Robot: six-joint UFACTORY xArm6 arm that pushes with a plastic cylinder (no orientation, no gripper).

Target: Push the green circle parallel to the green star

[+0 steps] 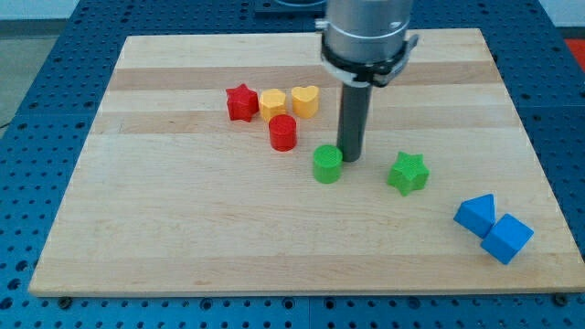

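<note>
The green circle stands near the middle of the wooden board. The green star lies to its right, at about the same height in the view. My tip is down on the board, right next to the green circle's upper right edge, between the circle and the star. Whether it touches the circle I cannot tell.
A red star, a yellow hexagon-like block and a yellow heart sit in a row above the circle. A red cylinder stands just below them. Two blue blocks lie at the board's lower right.
</note>
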